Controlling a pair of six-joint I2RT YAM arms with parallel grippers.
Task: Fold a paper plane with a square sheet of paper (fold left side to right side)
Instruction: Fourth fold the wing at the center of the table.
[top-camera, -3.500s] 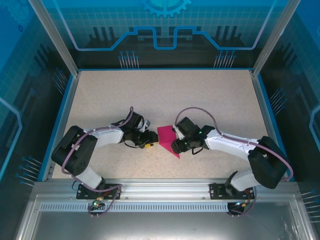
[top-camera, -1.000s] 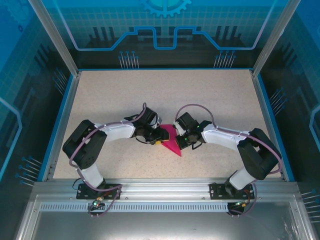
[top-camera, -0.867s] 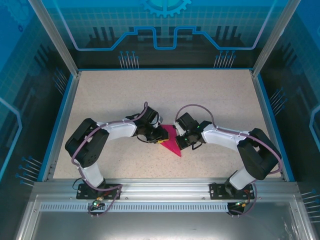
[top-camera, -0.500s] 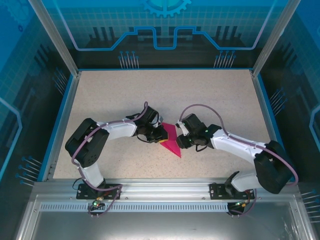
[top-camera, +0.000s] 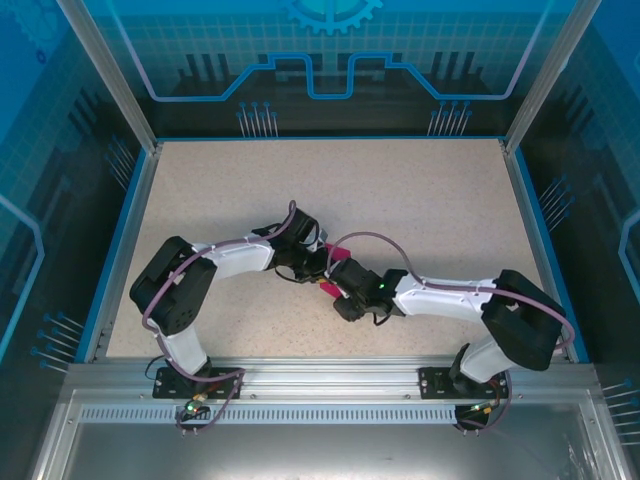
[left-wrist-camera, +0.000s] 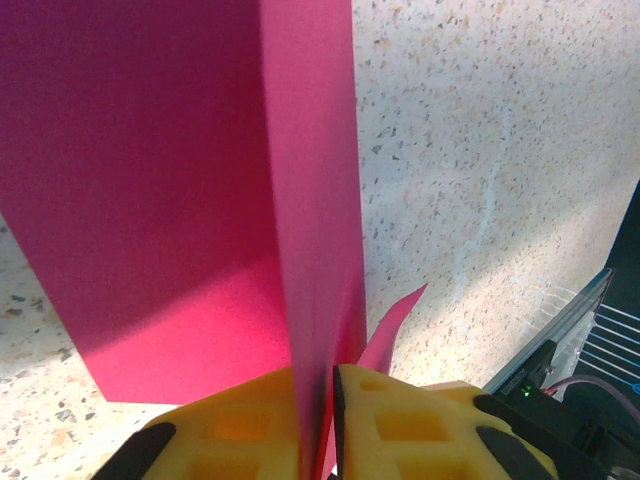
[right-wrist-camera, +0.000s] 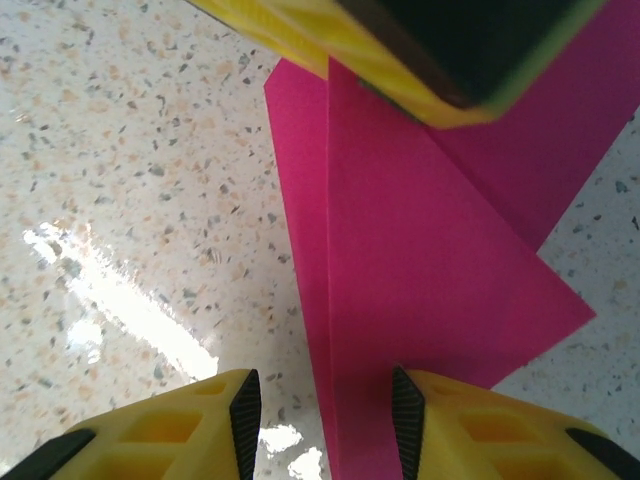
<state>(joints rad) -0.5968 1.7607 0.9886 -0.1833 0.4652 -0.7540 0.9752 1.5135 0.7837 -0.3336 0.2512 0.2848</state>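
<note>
The paper plane is magenta-pink paper folded into a narrow pointed shape, lying on the speckled table. My left gripper is shut on one raised fold of it, and the yellow fingers pinch the paper between them. In the top view the left gripper meets the right gripper at the table's middle, and the right wrist covers most of the paper plane. My right gripper is open low over the paper plane, with the folded edge between its jaws. The left gripper's finger shows just beyond.
Both arms reach inward and crowd the table's centre. A blue rim borders the table, and an aluminium rail runs along the near edge. Bare speckled surface lies to the back and on both sides.
The left gripper moved right and slightly up, and closed on the paper. The right gripper closed a little and swung left and nearer, over the paper, now covering most of it from above.
</note>
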